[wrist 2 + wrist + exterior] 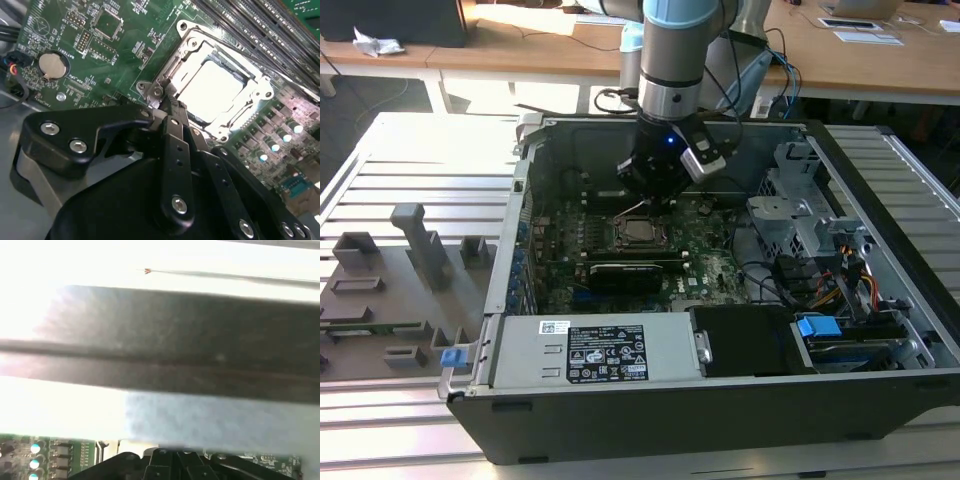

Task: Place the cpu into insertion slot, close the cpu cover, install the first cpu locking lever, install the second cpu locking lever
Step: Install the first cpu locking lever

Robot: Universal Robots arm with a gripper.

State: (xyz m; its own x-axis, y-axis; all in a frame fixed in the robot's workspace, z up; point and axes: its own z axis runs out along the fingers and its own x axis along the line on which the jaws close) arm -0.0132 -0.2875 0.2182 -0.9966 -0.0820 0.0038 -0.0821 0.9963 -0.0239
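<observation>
The hand [655, 198] is hanging low inside the open computer case [720, 410], which is sitting on the slatted bench [410, 150]. In the second wrist view, its black fingers [175, 145] are pressing together, clenched, with their tips [169, 102] above the near corner of the insertion slot [186, 31]. Whether they are pinching anything there is not clear. The cpu [212, 87] is lying flat in the slot, its top glaring bright, and the cpu cover [252, 90] is resting down around it. In the exterior view, a thin metal lever [633, 210] is slanting up from the slot toward the hand. A coin battery [52, 66] is sitting on the green board [100, 60], well apart from the slot.
</observation>
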